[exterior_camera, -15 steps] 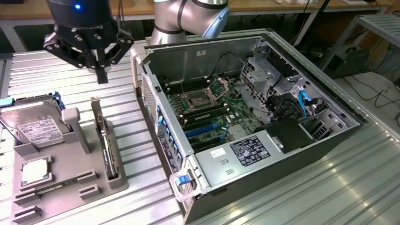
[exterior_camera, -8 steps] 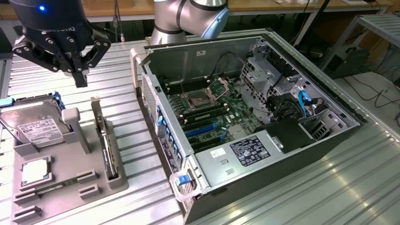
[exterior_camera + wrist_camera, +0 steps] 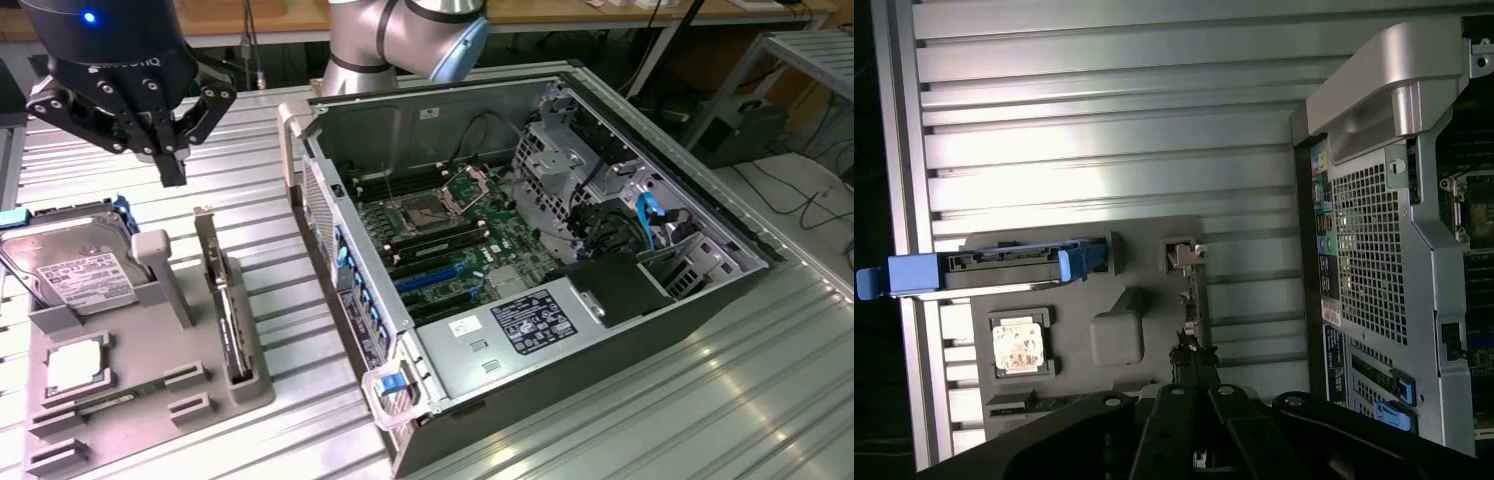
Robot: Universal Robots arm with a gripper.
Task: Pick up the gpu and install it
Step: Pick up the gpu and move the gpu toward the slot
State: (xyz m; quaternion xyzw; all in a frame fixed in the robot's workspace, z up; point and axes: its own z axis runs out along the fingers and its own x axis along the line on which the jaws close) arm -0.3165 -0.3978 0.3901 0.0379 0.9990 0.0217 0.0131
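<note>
– Well, what does the gripper [image 3: 171,172] have hold of?
– Nothing. Its jaws are pressed together and empty, hanging in the air over the grey tray [image 3: 147,400].
– And the gpu [image 3: 230,320]?
– Below the jaws and apart from them, standing on its long edge in a slot of the tray. From the wrist view it reads as a thin line [image 3: 1185,295] running away from the fingertips, so the jaws sit roughly over one end of it.
– So what makes the approach go well?
– I'd say the jaws need to spread before they get down to the card, since shut like this they'd only knock its top edge. Keep the card's thin edge centred between them, and grip across its two flat faces rather than along its length.
– Risks?
– The hard drive [image 3: 74,275] stands to one side of the jaws and the computer case [image 3: 400,120] to the other, so a straight vertical path looks safest.
</note>
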